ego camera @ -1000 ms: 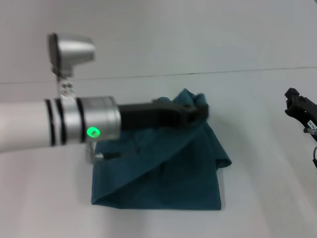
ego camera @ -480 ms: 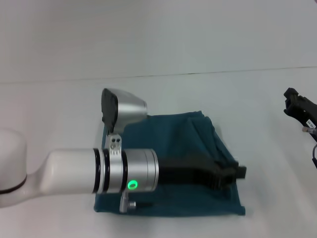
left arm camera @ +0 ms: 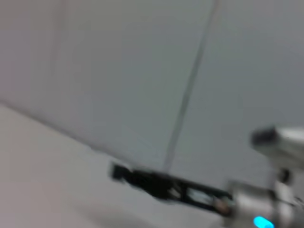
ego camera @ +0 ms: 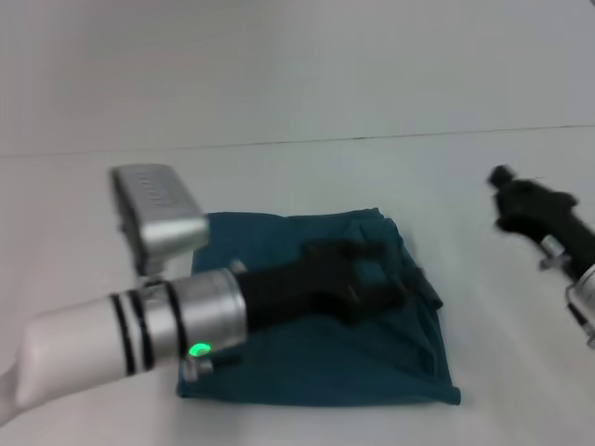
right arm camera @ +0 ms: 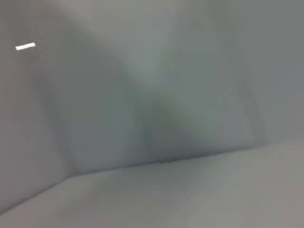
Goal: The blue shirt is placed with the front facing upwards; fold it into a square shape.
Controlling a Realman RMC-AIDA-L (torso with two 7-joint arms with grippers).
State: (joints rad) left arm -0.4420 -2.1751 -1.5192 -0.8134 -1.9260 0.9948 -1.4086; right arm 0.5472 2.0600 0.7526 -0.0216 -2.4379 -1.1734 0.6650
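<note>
Shirt (ego camera: pixel 372 372) lay on the white table (ego camera: pixel 297 186) as a dark teal, roughly square folded bundle, with loose creases bunched along its right edge. No lettering or collar showed. Left gripper (ego camera: pixel 386 279) hung over the shirt's middle, its fingers (ego camera: pixel 363 251) spread apart and holding nothing. Right gripper (ego camera: pixel 507 186) hovered well apart from the shirt, off its right side; its fingers were nearly closed.
</note>
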